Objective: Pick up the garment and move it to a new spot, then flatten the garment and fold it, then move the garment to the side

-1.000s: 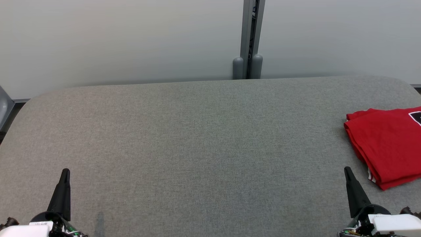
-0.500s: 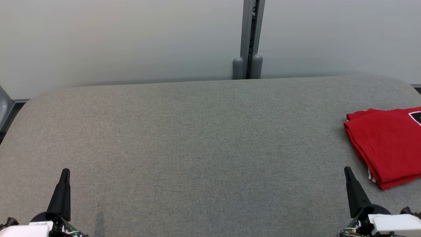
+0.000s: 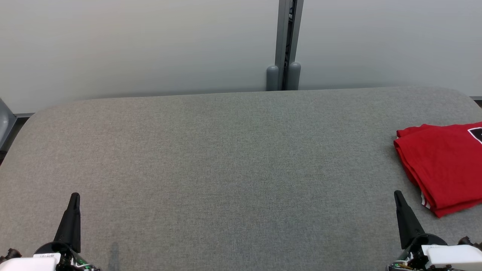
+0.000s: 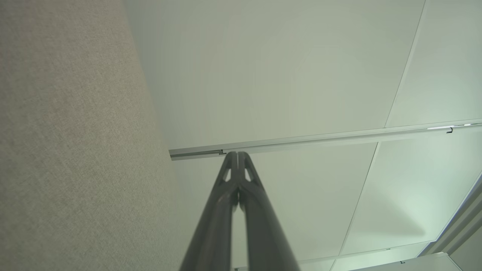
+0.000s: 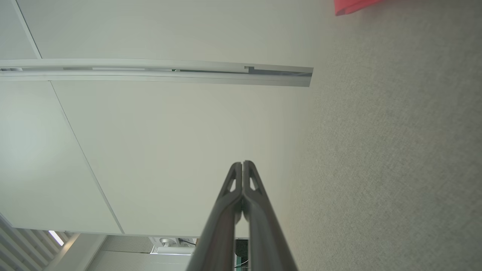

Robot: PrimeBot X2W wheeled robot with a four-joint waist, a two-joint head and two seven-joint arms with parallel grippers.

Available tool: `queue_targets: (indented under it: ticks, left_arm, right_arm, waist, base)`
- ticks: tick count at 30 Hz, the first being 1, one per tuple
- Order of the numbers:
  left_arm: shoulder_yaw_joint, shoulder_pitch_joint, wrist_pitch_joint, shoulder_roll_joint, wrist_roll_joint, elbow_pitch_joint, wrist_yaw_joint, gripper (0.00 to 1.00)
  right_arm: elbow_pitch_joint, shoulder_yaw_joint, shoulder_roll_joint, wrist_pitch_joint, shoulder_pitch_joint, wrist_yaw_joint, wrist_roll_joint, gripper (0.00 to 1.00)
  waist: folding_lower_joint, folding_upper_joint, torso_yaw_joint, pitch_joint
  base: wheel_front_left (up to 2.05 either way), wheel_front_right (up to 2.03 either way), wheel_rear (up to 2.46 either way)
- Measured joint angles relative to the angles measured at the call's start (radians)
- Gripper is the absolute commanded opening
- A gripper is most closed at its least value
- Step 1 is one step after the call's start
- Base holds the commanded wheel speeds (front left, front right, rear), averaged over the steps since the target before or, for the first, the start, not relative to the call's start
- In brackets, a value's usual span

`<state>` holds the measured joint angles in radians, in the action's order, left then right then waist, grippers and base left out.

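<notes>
A red garment [image 3: 444, 165] lies folded at the right edge of the grey table [image 3: 233, 158], cut off by the edge of the head view; a corner of the garment [image 5: 352, 5] also shows at the top of the right wrist view. My right gripper [image 3: 397, 194] stands shut at the lower right, a short way in front and left of the garment, not touching it. My left gripper [image 3: 75, 195] is shut at the lower left, far from the garment. In the wrist views the left gripper [image 4: 238, 153] and the right gripper [image 5: 243, 163] have their tips pressed together on nothing.
Pale wall panels rise behind the table, with a grey post [image 3: 285, 45] at the back middle. The table's rounded back corners lie at the far left and far right. A grey object [image 3: 4, 122] pokes in at the left edge.
</notes>
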<state>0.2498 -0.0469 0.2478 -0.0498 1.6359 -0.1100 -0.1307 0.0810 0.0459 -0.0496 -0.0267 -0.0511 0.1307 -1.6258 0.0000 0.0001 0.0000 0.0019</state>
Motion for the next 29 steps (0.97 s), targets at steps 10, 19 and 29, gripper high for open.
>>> queue_targets:
  ticks: [10, 19, 29]
  left_arm:
    - [0.001, 0.000, 0.003, 0.000, -0.001, 0.000, 0.000, 0.00]
    - [0.001, 0.000, 0.003, 0.001, -0.001, 0.000, 0.000, 0.00]
    - [0.001, 0.000, 0.003, 0.001, -0.001, 0.000, 0.000, 0.00]
  right_arm:
    - [0.000, 0.000, 0.000, 0.000, 0.000, 0.000, 0.000, 0.00]
    - [0.000, 0.000, 0.001, 0.000, 0.000, 0.000, 0.000, 0.00]
    - [0.000, 0.000, 0.001, 0.000, 0.000, 0.000, 0.000, 0.00]
  waist:
    - [0.0000, 0.0000, 0.000, 0.000]
    - [0.0000, 0.0000, 0.000, 0.000]
    - [0.0000, 0.0000, 0.000, 0.000]
  base:
    - [0.00, 0.00, 0.00]
    - [0.00, 0.00, 0.00]
    - [0.00, 0.00, 0.00]
